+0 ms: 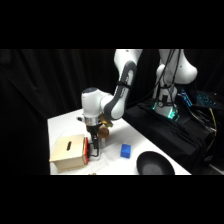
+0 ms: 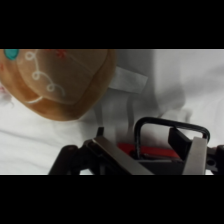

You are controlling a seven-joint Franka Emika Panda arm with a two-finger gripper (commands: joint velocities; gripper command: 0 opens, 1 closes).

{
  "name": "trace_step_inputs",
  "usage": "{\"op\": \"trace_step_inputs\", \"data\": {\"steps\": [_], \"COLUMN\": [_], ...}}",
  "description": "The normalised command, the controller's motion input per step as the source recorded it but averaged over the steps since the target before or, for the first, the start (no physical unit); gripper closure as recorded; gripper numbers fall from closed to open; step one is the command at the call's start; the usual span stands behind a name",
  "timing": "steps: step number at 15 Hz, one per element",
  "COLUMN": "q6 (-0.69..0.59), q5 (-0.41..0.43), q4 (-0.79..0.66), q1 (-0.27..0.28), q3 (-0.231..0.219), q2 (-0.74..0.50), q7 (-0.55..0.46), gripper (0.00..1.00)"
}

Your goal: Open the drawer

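Drawer [image 1: 86, 148] front, red-orange, sits at the right face of the light-wood box [image 1: 68, 152] in the lower left of your side view, on the white counter [image 1: 115, 137]. Your hand [image 1: 95, 148] comes down just beside that front. In the wrist view its fingers [image 2: 192, 155] straddle the black loop handle [image 2: 170, 123], spread, not clamped. What the drawer holds stays hidden. A blue cube [image 1: 125, 150] and black pan [image 1: 155, 163] lie to the right.

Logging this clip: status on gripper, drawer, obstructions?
Gripper at black loop handle, open. Red-orange drawer front flush with light-wood box. Brown plush toy close by.
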Motion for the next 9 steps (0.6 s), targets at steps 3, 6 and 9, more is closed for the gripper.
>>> {"op": "trace_step_inputs", "data": {"steps": [3, 6, 9], "q6": [0.16, 0.15, 0.16], "q5": [0.124, 0.129, 0.126], "q4": [-0.14, -0.15, -0.17], "q1": [-0.058, -0.057, -0.056], "q3": [0.059, 0.068, 0.065], "q2": [-0.05, -0.05, -0.08], "q7": [-0.11, -0.11, -0.11], "gripper": [0.00, 0.00, 0.00]}}
